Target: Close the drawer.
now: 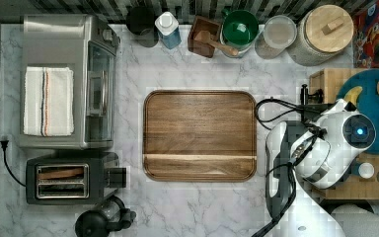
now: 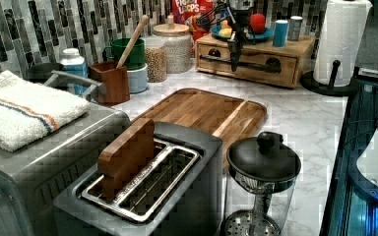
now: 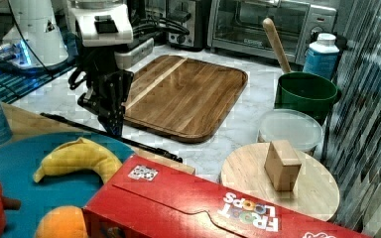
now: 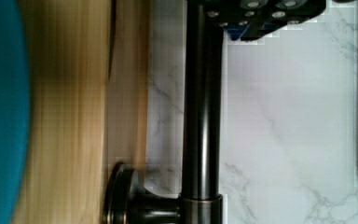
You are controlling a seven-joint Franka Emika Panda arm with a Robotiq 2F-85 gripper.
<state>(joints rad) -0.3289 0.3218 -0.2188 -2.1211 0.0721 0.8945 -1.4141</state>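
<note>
The drawer [image 2: 248, 63] is a light-wood front with a long black bar handle [image 2: 256, 66], set in a small wooden cabinet below a blue plate of fruit [image 2: 246, 33]. Its front sits almost flush with the cabinet, and the wrist view shows a thin dark gap beside the drawer front [image 4: 128, 93]. My gripper [image 2: 235, 53] points down right against the outer side of the handle [image 3: 144, 145]. The gripper [image 3: 112, 121] has its fingers close together with nothing between them. In the wrist view the handle bar [image 4: 203, 116] runs past the gripper [image 4: 265, 16].
A dark wooden tray [image 1: 200, 134] lies mid-counter. A toaster oven [image 1: 69, 81], toaster [image 1: 66, 180] and kettle [image 1: 101, 222] line the top view's left. Jars, a green pot [image 1: 240, 27] and a cereal box [image 3: 218, 208] stand along the tiled wall. A paper towel roll [image 2: 342, 42] stands beside the cabinet.
</note>
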